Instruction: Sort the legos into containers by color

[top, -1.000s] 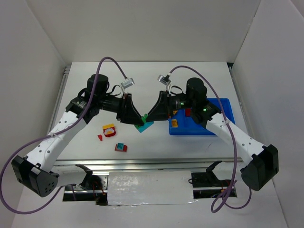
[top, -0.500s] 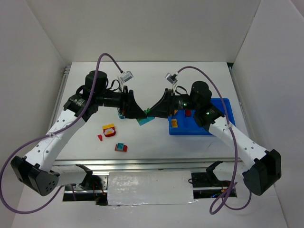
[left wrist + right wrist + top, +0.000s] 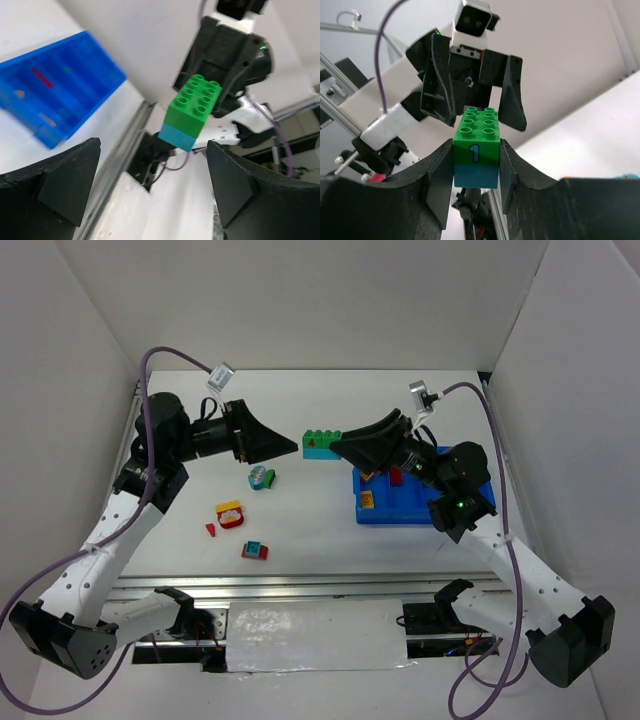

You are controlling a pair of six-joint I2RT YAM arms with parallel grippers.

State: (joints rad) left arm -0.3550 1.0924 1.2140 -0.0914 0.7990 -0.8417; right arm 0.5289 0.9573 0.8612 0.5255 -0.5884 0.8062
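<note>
Legos (image 3: 230, 514): four on table (image 3: 330, 530), one green-teal brick (image 3: 322, 443) (in right gripper (image 3: 338, 446)).

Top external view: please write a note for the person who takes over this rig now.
Left gripper: open, empty.
Right gripper: shut on the green-and-teal brick, in the air left of the blue tray.
Done: a red piece and a yellow piece lie in the tray.
To do: the held brick, plus four on the table: pale teal brick, red-yellow brick, small red brick, red-teal brick.
</note>
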